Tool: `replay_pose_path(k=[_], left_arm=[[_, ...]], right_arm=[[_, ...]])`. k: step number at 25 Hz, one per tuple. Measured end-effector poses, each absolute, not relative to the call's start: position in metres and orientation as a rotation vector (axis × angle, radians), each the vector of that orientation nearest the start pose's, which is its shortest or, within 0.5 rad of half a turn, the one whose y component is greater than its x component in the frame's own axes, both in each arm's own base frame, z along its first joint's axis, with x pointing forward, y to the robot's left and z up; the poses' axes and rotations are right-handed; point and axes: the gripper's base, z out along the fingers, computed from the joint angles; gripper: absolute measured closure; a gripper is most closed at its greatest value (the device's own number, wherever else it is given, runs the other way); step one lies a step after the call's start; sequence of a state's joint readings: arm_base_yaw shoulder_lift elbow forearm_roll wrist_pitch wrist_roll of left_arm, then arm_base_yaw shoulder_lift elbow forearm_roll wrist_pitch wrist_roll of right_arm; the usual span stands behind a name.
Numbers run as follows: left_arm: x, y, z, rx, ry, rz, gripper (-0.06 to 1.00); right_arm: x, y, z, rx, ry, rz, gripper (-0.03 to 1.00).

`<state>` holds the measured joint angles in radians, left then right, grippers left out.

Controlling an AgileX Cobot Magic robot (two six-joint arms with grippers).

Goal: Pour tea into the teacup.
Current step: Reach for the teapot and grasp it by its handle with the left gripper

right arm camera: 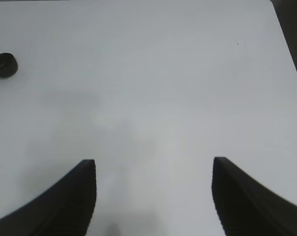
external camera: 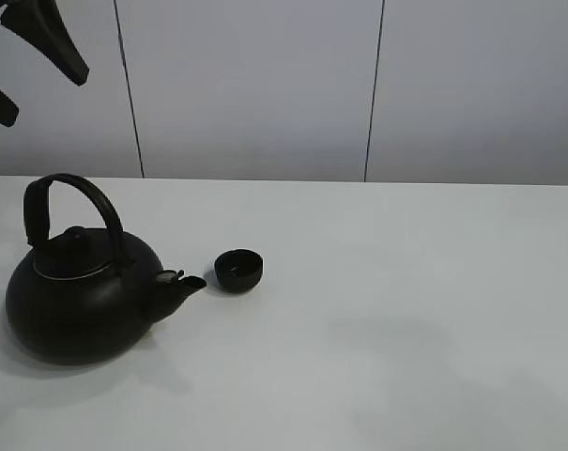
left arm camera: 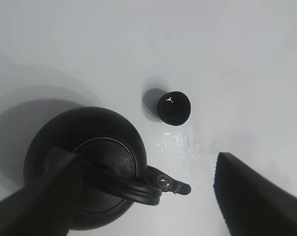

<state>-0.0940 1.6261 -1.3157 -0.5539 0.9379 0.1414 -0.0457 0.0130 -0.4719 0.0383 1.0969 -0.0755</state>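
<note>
White worktop (external camera: pixel 406 329): kettle (external camera: pixel 77 301) on the left, teacup (external camera: pixel 238 270) just off its spout, not touching. Left gripper (external camera: pixel 44 94) hangs above the kettle, jaws wide open and empty; it's the nearer arm. Right gripper (right arm camera: pixel 153 167) jaws apart and empty, teacup well off.

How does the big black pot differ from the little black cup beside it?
The kettle is far bigger than the teacup. The kettle has an arched handle, a lid and a spout; the teacup has none and is open-topped. Both are round, black and upright.
</note>
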Motion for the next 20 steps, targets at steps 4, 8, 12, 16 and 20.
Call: replay_pose_path(k=[4, 8, 12, 16, 20], left_arm=[[0.3371, -0.0706, 0.2960, -0.006, 2.649, -0.681, 0.40], [0.3371, -0.0706, 0.2960, -0.006, 2.649, -0.681, 0.40], [0.3371, -0.0706, 0.2960, -0.006, 2.649, -0.681, 0.40], [0.3371, -0.0706, 0.2960, -0.006, 2.649, -0.681, 0.40], [0.3372, -0.0705, 0.2960, -0.007, 2.648, -0.681, 0.40]], right_arm=[[-0.0014, 0.0032, 0.2667, -0.033, 2.120, -0.025, 0.50], [-0.0012, 0.0032, 0.2671, -0.033, 2.115, -0.026, 0.50], [-0.0010, 0.0031, 0.2672, -0.033, 2.113, -0.026, 0.50], [-0.0010, 0.0031, 0.2673, -0.033, 2.112, -0.026, 0.50], [-0.0010, 0.0031, 0.2673, -0.033, 2.112, -0.026, 0.50]])
